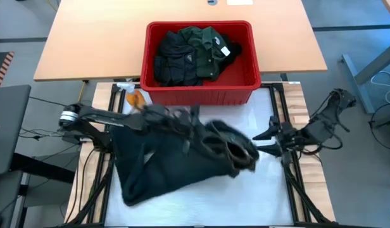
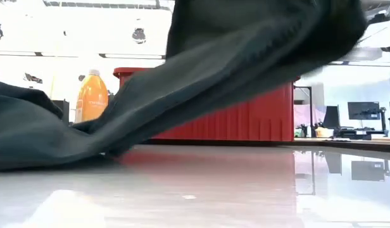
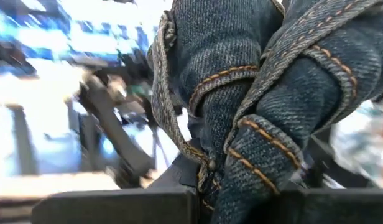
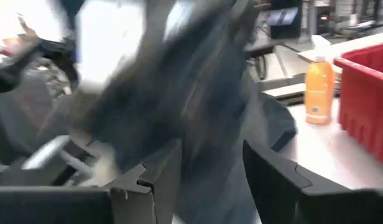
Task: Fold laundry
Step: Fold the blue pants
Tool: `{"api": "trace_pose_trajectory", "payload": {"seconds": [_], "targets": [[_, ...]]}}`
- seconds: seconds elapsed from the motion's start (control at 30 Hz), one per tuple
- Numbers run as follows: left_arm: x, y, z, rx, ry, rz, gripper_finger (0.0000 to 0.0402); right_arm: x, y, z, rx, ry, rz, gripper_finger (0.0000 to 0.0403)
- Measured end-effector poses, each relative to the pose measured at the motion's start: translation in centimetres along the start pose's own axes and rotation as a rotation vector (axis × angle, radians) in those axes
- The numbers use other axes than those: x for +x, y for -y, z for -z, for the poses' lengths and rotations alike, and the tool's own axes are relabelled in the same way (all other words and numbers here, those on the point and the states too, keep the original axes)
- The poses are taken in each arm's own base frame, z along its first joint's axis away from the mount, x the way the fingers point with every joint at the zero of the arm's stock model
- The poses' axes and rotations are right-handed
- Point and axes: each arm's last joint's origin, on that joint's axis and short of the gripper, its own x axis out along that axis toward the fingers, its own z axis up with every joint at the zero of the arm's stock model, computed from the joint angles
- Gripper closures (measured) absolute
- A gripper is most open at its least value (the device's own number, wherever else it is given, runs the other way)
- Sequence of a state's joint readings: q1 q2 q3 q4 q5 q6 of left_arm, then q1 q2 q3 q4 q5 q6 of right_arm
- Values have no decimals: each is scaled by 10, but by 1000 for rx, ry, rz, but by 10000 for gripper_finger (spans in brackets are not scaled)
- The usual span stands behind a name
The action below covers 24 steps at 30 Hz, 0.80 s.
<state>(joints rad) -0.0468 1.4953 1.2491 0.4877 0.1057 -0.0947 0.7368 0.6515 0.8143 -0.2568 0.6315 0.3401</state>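
Item 1, dark jeans (image 1: 176, 158): denim with orange stitching, spread over the middle and left of the white bench (image 1: 271, 196). I see 1 end lifted off the surface, the rest trailing down to lie flat on the bench in the low view.

Item 2, left tool (image 1: 182, 117): over the bench just in front of the basket, clenched on the bunched waistband of the jeans (image 3: 253, 118); the denim fills my left wrist view right at the fingers.

Item 3, right tool (image 1: 263, 136): at the right of the bench, beside the right end of the jeans. Its 2 fingers (image 4: 160, 174) stand apart with cloth blurred between them; I cannot tell whether they touch it.

Item 4, red basket (image 1: 201, 95): at the far edge of the bench, behind the jeans. It holds more laundry: black garments (image 1: 173, 60) and a green shirt (image 1: 204, 44) with a white label.

Item 5, orange bottle (image 2: 92, 96): upright, just left of the basket.
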Motion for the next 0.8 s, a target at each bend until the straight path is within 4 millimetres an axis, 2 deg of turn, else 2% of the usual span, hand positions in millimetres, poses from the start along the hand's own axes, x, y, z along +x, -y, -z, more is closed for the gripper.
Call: {"api": "trace_pose_trajectory", "payload": {"seconds": [0.2,0.37,0.5,0.57,0.63,0.8], "targets": [[-42,0,-88,108,269,-177,381,-1,-4,2,-5,-12,-25,214],[-62,9,-158,156,455,-273,381,25,-15,12,-31,-35,20,222],[-62,12,-191,149,526,-357,381,57,-26,17,-97,-8,-47,225],[-60,13,-204,140,568,-344,381,68,-30,11,-114,69,-111,225],[-57,15,-218,99,620,-304,381,74,-33,3,-124,158,-171,225],[-52,20,-251,-95,755,-158,381,84,-24,-15,-142,340,-134,225]]}}
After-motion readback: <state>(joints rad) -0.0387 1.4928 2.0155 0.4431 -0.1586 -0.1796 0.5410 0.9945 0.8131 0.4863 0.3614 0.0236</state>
